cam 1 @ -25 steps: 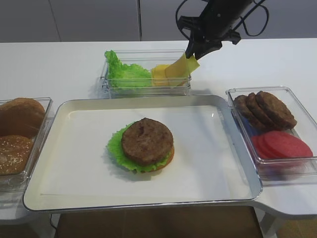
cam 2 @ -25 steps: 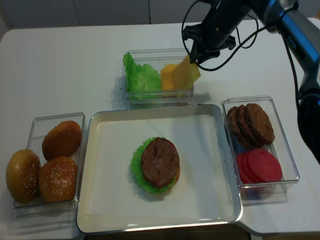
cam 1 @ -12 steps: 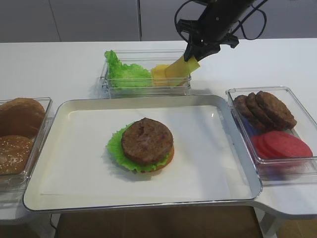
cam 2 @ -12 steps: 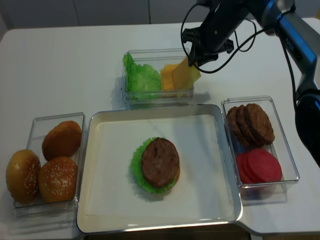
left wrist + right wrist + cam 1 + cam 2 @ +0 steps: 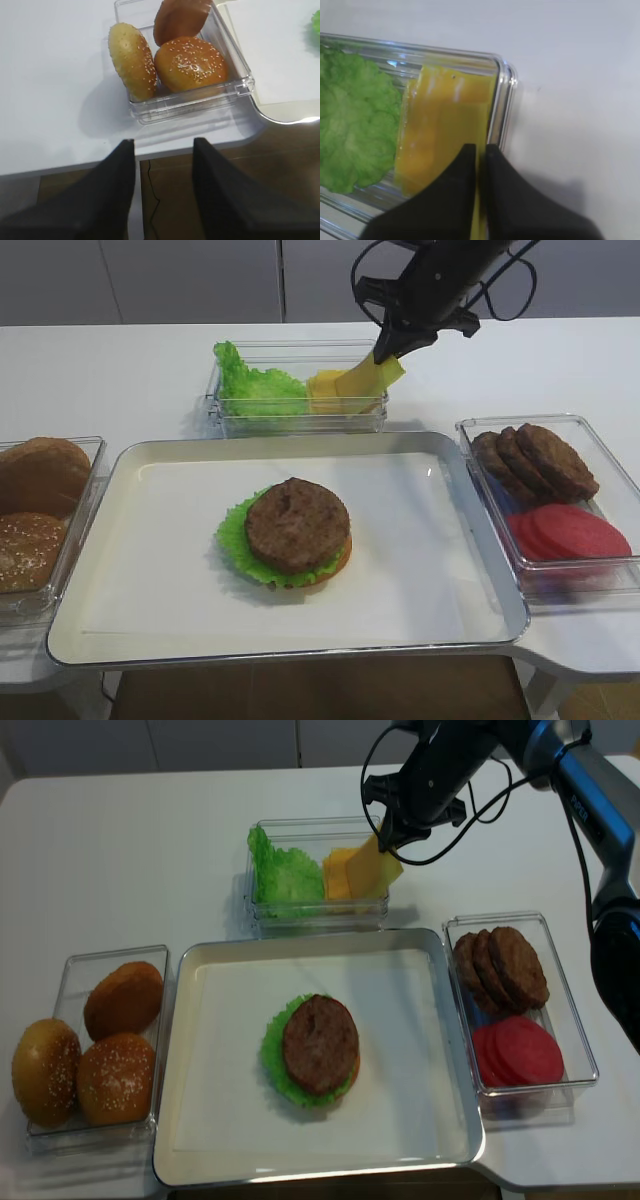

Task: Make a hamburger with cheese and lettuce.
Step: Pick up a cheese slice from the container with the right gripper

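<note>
Compared with a second ago, the right gripper (image 5: 386, 344) has clamped tighter on the cheese (image 5: 366, 378), and the slice has shifted only a touch to the right; its lower part still hangs inside the clear tub (image 5: 297, 422). In the wrist view the two black fingers (image 5: 465, 185) sit pressed almost together with the thin yellow edge of the cheese (image 5: 479, 200) running between them, so the jaws are clenched on that slice. Nothing else has moved: the hamburger (image 5: 287, 532) sits where it did, in the middle of the metal tray (image 5: 480, 570).

The held cheese (image 5: 374, 867) is tilted, not flat. Its long axis runs from the pinched upper corner at the far right down toward the near left, where it leans over the remaining yellow slices (image 5: 442, 130) at the right end of the tub. The lettuce (image 5: 255, 390) fills the left end of the same tub, just beside those slices.

The hamburger's patty faces up, with the green leaf frilling out on its left and near sides.

The left gripper (image 5: 162, 165) hangs over the near table edge by the bun box (image 5: 235, 87), its fingers apart and grasping nothing.
</note>
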Robot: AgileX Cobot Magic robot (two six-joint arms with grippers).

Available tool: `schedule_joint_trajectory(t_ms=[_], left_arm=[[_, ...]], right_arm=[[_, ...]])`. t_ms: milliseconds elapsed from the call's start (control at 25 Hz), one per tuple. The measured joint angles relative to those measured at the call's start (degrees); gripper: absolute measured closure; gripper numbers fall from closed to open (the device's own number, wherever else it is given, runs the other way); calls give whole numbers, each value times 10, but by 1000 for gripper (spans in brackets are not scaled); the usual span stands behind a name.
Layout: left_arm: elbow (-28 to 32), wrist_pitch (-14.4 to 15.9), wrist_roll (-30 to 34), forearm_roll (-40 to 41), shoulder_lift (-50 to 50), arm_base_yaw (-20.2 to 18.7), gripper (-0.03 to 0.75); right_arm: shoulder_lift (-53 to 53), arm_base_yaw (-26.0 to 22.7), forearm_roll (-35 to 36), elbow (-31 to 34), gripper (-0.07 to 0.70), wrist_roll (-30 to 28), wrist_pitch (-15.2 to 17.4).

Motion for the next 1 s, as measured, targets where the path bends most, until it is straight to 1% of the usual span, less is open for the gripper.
schedule_joint_trajectory(t_ms=[280, 800, 1000], left_arm=[[0, 0, 0, 0, 0, 0, 427], [0, 0, 0, 0, 0, 0, 427], [0, 0, 0, 0, 0, 0, 427]], right_arm=[[0, 0, 8, 0, 584, 0, 8], [0, 0, 13, 0, 588, -1, 15], [-8, 0, 10, 0, 588, -2, 26]])
